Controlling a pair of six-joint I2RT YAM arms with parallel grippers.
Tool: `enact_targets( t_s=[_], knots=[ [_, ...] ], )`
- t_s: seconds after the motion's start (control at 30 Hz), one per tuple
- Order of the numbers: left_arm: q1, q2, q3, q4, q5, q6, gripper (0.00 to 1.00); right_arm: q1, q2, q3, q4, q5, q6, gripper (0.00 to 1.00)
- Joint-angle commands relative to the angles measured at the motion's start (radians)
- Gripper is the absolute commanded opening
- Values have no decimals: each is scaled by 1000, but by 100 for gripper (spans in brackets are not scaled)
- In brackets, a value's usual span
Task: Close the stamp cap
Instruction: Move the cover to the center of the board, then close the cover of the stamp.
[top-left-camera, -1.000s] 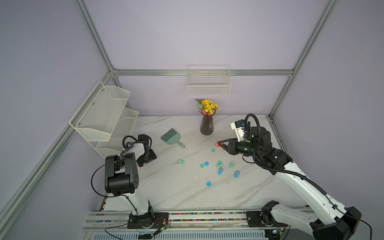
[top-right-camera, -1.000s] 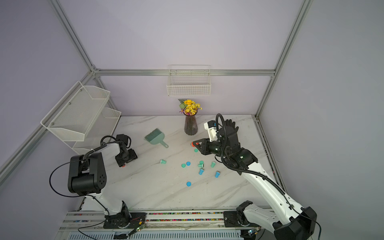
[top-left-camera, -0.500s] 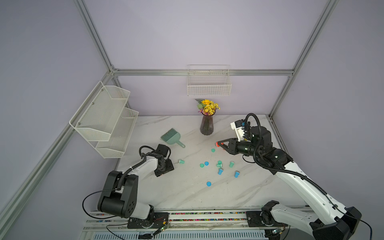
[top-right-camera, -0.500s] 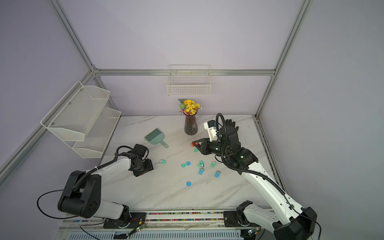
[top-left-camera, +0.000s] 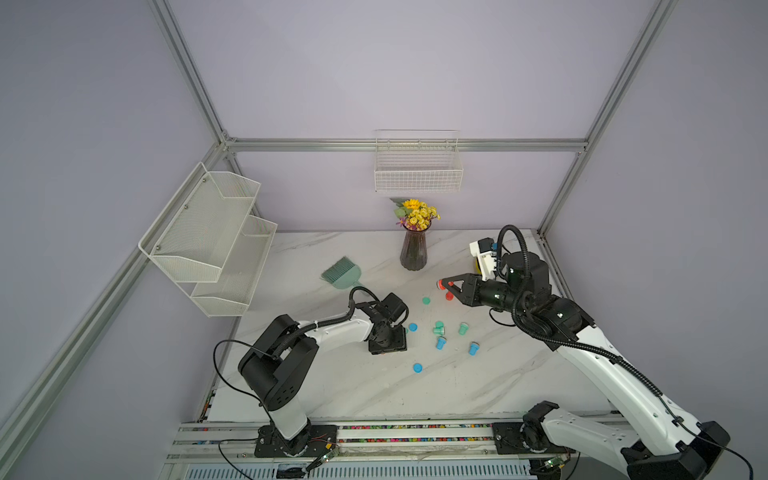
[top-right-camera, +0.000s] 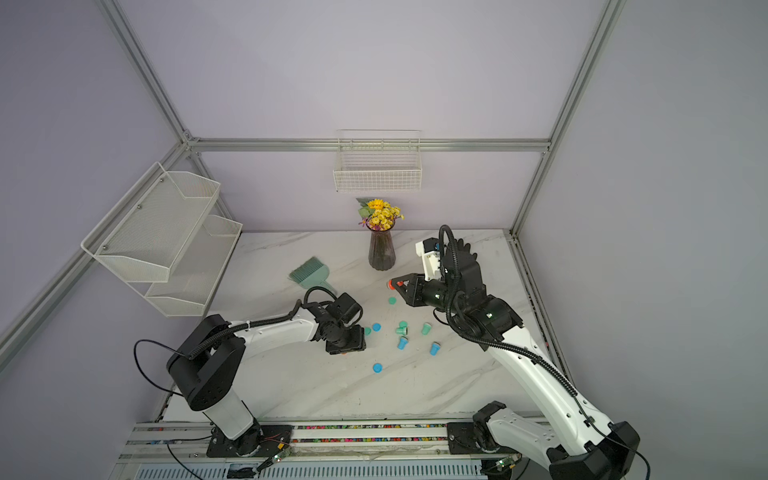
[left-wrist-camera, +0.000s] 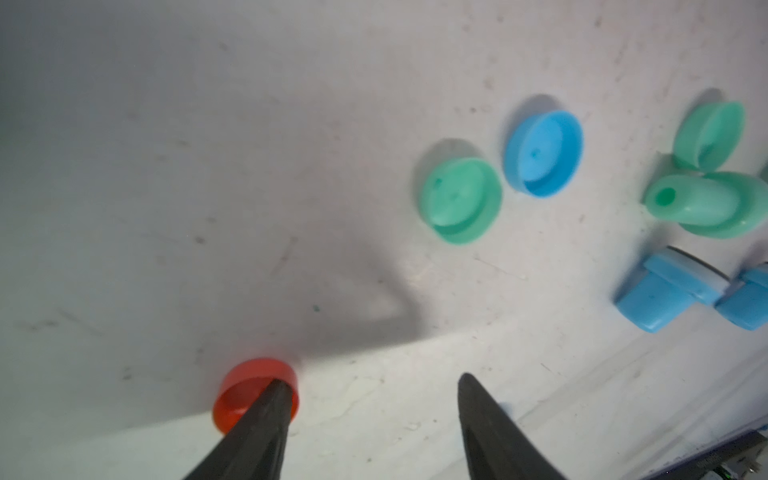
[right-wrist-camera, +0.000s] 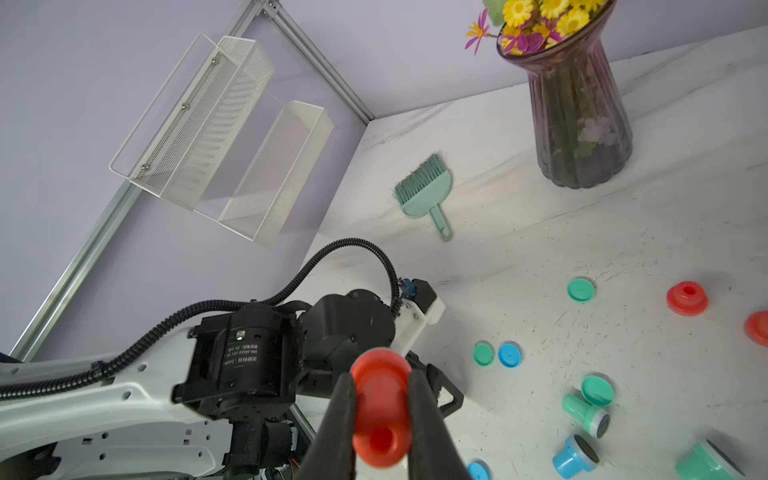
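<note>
Stamp and cap are apart. The red stamp is pinched in the right gripper. Its black fingers press on both sides of the stamp, with the narrow end facing the wrist camera and the wider flange beyond. In both top views it hangs clear of the marble table, roughly two o'clock from the table's middle, taking twelve as the back wall.

A red cap lies flat on the table under the left gripper. That gripper's jaws stand moderately apart with nothing between them. One fingertip crosses the cap's rim in the left wrist view, but I cannot tell whether it touches. In the top views the left gripper points down between seven and eight o'clock from the held stamp, well apart from it.

A second red stamp stands on the table just at five o'clock of the held one. A green cap is near it at nine o'clock. Farther toward six o'clock lies a loose scatter: a blue cap beside the left gripper, two green stamps, two blue stamps and another blue cap.

The flower vase stands at about eleven o'clock from the held stamp. A teal brush lies at eleven o'clock from the left gripper. A white mesh shelf hangs on the nine o'clock wall and a wire basket on the twelve o'clock wall.
</note>
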Motion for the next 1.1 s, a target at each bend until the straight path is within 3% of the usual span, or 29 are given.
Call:
enact_targets(
  t_s=[0.0, 0.27, 0.37, 0.47, 0.73, 0.87, 0.97, 1.07],
  knots=[
    [-28, -12, 74, -4, 34, 5, 64, -5, -16, 43, -62, 64, 7, 0],
    [-19, -137, 189, -125, -33, 98, 64, 11, 38, 104, -189, 148, 31, 0],
    [10, -171, 204, -198, -72, 118, 64, 80, 67, 99, -206, 208, 45, 0],
    [89, -235, 157, -217, -78, 137, 64, 184, 130, 99, -220, 270, 65, 0],
    [400, -419, 19, -192, -110, 263, 64, 420, 382, 140, -223, 430, 86, 0],
    [508, -427, 8, -161, -121, 358, 65, 495, 511, 176, -217, 480, 88, 0],
    [552, -402, -10, -128, -212, 427, 65, 526, 595, 186, -203, 514, 97, 0],
    [617, -361, 2, -132, -176, 447, 65, 531, 687, 201, -204, 498, 105, 0]
  ],
)
